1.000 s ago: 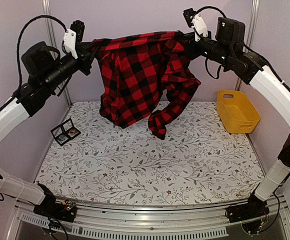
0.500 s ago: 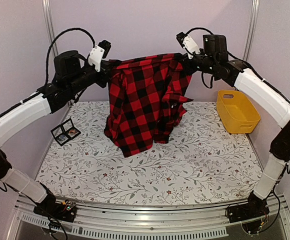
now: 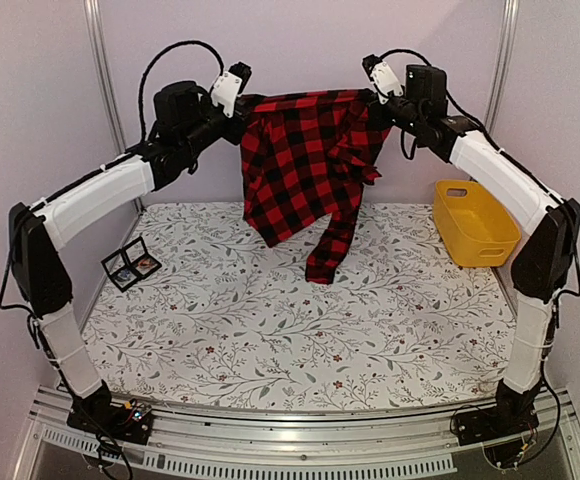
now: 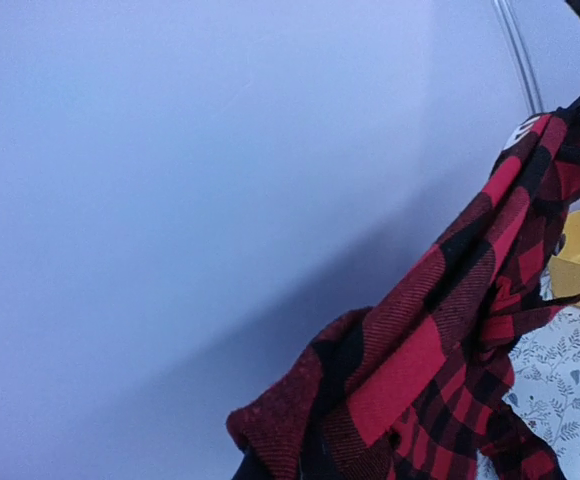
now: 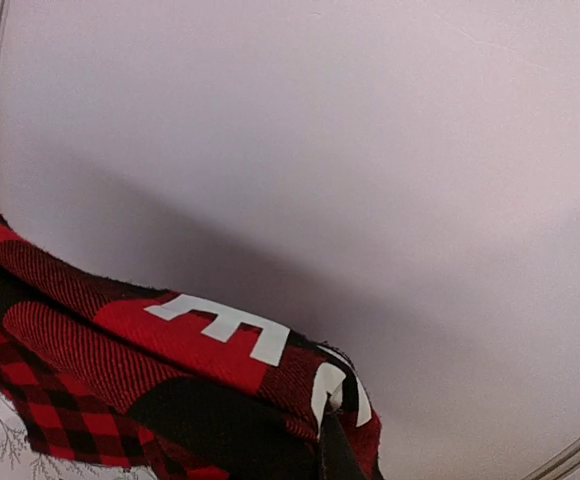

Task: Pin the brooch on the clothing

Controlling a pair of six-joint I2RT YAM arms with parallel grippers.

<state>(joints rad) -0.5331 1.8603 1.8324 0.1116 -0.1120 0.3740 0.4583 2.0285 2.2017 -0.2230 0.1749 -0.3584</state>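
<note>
Above the far edge of the table (image 3: 270, 340), the clothing (image 3: 305, 160), a red-and-black checked flannel shirt, hangs spread between two raised arms. The left hand (image 3: 247, 103) is closed on one upper corner of the fabric and the right hand (image 3: 372, 97) is closed on the other. Each pinches cloth and nothing else, and the top edge runs nearly level between them. The body of the shirt falls in loose folds. One sleeve (image 3: 330, 245) dangles lowest, its cuff at or just above the table; which of the two cannot be told. In the right wrist view, white letters (image 5: 225, 325) show on the fabric close to the grip.

Handling, as judged: the shirt is soft and limp, light for its bulk, neither fragile nor slippery, since the napped weave should give the fingers good purchase. It has no stiffness of its own, so it will sag, swing and bunch, and it offers nothing firm to press a pin against while hanging. Seams, hems and the collar are the surest places to take hold. For pinning, a single layer drawn flat beside the chosen spot would serve best.

Containers: a yellow bin (image 3: 475, 222) stands at the right edge of the table, open-topped, and nothing shows in the part of its inside that is visible. A small black case (image 3: 130, 263) lies open near the left edge, well apart from the shirt. Something small sits in it, too small to name.
</note>
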